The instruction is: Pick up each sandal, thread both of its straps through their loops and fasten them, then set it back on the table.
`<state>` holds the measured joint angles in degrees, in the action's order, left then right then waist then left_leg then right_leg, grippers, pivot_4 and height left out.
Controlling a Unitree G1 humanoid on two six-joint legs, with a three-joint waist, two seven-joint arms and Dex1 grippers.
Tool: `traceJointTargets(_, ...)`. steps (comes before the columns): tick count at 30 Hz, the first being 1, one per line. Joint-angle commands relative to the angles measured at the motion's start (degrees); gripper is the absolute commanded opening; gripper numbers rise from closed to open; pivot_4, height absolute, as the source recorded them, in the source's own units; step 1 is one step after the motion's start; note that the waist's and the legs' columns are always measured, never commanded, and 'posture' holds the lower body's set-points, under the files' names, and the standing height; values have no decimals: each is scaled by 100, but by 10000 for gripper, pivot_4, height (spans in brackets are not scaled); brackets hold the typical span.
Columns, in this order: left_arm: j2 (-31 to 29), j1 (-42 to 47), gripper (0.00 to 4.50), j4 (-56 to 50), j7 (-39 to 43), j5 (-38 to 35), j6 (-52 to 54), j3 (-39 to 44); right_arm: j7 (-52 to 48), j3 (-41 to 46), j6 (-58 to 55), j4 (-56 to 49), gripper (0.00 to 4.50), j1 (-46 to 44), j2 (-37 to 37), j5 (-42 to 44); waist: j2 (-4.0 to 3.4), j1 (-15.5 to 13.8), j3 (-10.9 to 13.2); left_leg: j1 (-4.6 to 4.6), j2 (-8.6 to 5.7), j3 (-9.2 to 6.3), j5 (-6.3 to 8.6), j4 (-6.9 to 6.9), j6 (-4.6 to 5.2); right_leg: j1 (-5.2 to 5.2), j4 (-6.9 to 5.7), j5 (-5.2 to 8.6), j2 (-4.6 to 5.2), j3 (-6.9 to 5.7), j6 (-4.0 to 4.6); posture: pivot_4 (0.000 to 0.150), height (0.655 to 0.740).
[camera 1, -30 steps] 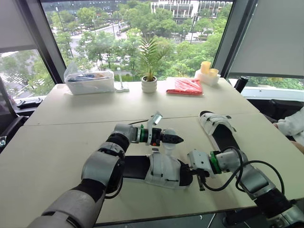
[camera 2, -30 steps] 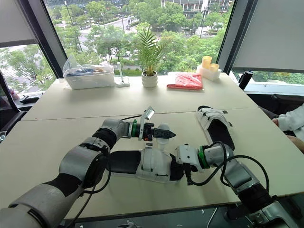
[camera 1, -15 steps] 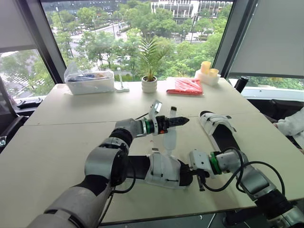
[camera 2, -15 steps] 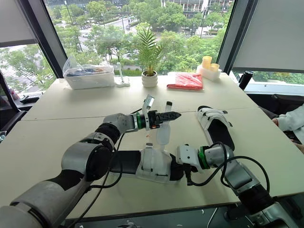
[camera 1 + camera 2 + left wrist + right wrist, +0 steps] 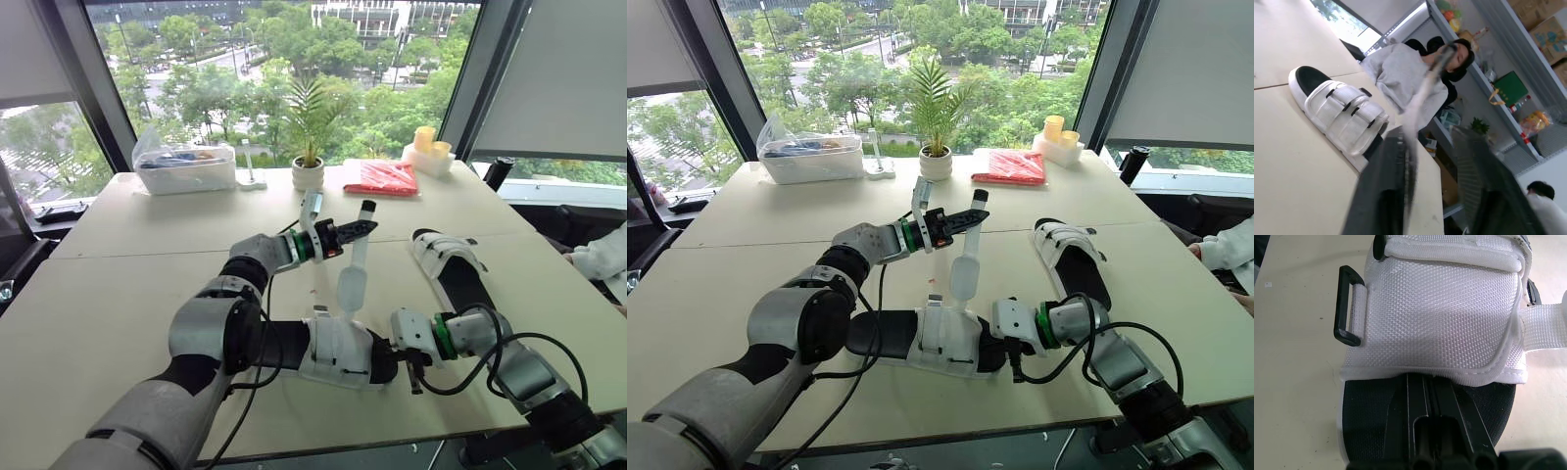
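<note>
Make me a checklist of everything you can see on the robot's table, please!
Surface: pale table, two tops joined at a seam.
Job's things: near sandal lies flat, one strap upright; far sandal lies flat, both straps across it.
Clutter: potted plant, clear bin, red packet and yellow cups along the window edge.
Grippers: left gripper closing on the strap; right gripper shut, tips on the near sandal's black footbed.
Cables: black cable loops beside the right arm.
Surroundings: windows onto trees; a person's sleeve at the table's right.
</note>
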<state>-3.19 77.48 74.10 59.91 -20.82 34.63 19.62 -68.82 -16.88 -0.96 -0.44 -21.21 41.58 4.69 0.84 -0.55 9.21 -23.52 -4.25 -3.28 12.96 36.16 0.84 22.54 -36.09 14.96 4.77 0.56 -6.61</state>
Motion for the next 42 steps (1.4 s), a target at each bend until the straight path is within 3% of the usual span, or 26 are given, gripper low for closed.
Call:
traceJointTargets(1,-83,159,592,-290,671,167,57,-333,-28,-182,-136,158,0,106,41,-245,0,1,0,0,0,0,0,0,0,0,0,0,0,0,0,1500,7400)
traceJointTargets(5,-230,-106,592,-904,1834,566,-215,-1145,-37,-178,-128,162,0,120,51,-240,-1,5,-1,0,0,0,-1,0,-1,0,0,0,-1,1,0,1500,7400)
traceJointTargets(8,-339,-533,592,-2079,2526,614,-343,-1736,-40,-183,-127,160,0,129,51,-239,-3,12,-1,0,1,1,-1,-3,-2,0,0,0,0,5,2,1500,7400)
traceJointTargets(13,-626,-1714,592,-4939,2998,454,-475,-2631,-68,-199,-73,210,0,124,73,-267,-4,16,-2,0,2,1,0,-5,-4,1,2,0,19,21,5,1500,7400)
traceJointTargets(17,-809,-2460,592,-6284,2843,545,-1091,-3072,-80,-233,18,281,0,140,79,-315,-7,-1,-4,0,2,0,2,-4,-6,0,3,0,23,23,7,1500,7400)
traceJointTargets(24,-1154,-3517,592,-7207,2920,977,-3765,-3798,-166,-280,110,379,0,116,72,-337,-11,-14,-6,7,2,2,1,-4,-4,-6,7,9,27,23,26,1500,7400)
traceJointTargets(30,-1390,-3698,592,-6951,2889,1121,-4995,-4071,-221,-316,186,479,0,89,45,-360,-13,-16,-7,7,2,1,1,-1,-2,-10,10,10,28,22,31,1500,7400)
traceJointTargets(33,-1477,-3690,8786,-6778,2776,1371,-5763,-4249,-252,-316,219,558,0,36,34,-373,-13,-16,-7,8,2,1,0,-1,-1,-11,11,10,28,22,31,1500,7400)
traceJointTargets(40,-1479,-3391,43190,-6799,2386,1303,-6658,-4209,-303,-339,315,710,0,-23,24,-408,-13,-17,-7,8,2,1,-1,0,0,-11,10,10,27,21,31,1500,7400)
traceJointTargets(42,-1492,-3195,44298,-6821,2275,1126,-6355,-4099,-310,-352,352,773,0,-55,8,-422,-13,-18,-7,8,2,1,-1,0,1,-12,10,10,27,20,30,1500,7400)
